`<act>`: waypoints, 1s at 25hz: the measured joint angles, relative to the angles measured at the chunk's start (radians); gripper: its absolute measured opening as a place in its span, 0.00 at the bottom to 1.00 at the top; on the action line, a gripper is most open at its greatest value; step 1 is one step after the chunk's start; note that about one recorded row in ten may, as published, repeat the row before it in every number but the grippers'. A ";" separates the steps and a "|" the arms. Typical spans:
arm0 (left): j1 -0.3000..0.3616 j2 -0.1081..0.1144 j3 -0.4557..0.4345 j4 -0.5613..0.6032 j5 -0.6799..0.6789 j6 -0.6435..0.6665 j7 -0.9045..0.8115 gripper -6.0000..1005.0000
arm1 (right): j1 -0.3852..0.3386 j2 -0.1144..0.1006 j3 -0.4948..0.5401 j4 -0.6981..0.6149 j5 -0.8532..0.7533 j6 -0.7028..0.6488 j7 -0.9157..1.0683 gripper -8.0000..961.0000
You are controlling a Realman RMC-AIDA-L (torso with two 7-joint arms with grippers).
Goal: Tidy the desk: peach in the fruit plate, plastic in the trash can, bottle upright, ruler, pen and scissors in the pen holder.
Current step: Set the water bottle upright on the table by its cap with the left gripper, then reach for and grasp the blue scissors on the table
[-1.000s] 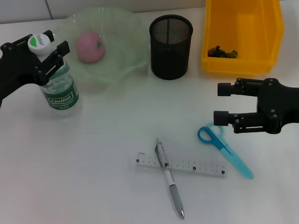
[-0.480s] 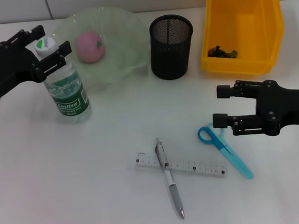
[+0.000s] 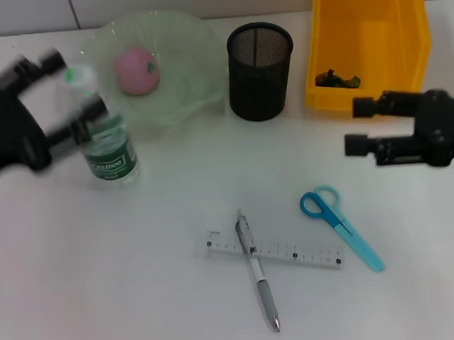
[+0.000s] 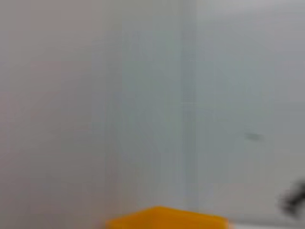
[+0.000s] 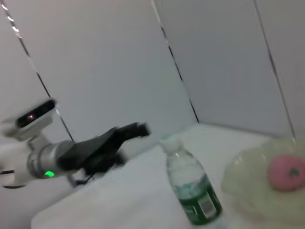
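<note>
Upright now, the bottle [image 3: 105, 131] stands on the white desk [image 3: 103, 285] just in front of the near-left rim of the fruit plate [image 3: 182, 72], its green label facing forward and its white cap [image 3: 76, 73] on top. My left gripper [image 3: 62, 91] has let go of the bottle's neck and is moving away, its fingers wide open and clear of the plastic. From my right wrist the same bottle [image 5: 190, 183] shows standing straight, with my left gripper [image 5: 131, 130] beside its cap.

The peach [image 3: 136, 70] lies inside the fruit plate, toward its left half. To the right of the plate stands the black mesh pen holder [image 3: 260, 70], and right of that the yellow trash can [image 3: 369, 42] with a dark crumpled piece of plastic [image 3: 337, 78] on its floor.

My right gripper [image 3: 363, 125] hovers above the desk just in front of the trash can, its two fingers spread apart and holding nothing. Nearer to me lie the blue scissors [image 3: 340, 225], handles toward the pen holder. To their left the clear ruler [image 3: 294, 252] lies across, and the pen [image 3: 256, 270] lies underneath it, crossing near the ruler's left end.
</note>
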 joint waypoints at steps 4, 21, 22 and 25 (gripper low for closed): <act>0.002 -0.012 0.025 -0.010 0.149 0.070 0.020 0.80 | 0.034 -0.014 -0.007 -0.220 -0.145 -0.050 0.278 0.86; -0.063 -0.016 0.039 -0.127 0.319 0.026 -0.017 0.80 | 0.287 0.017 -0.466 -0.553 -0.887 -0.181 1.128 0.86; -0.063 -0.016 0.039 -0.127 0.319 0.026 -0.017 0.80 | 0.283 0.018 -0.510 -0.532 -0.889 -0.144 1.155 0.86; -0.055 -0.016 0.034 -0.129 0.319 0.020 -0.016 0.80 | 0.279 0.019 -0.545 -0.509 -0.893 -0.109 1.174 0.86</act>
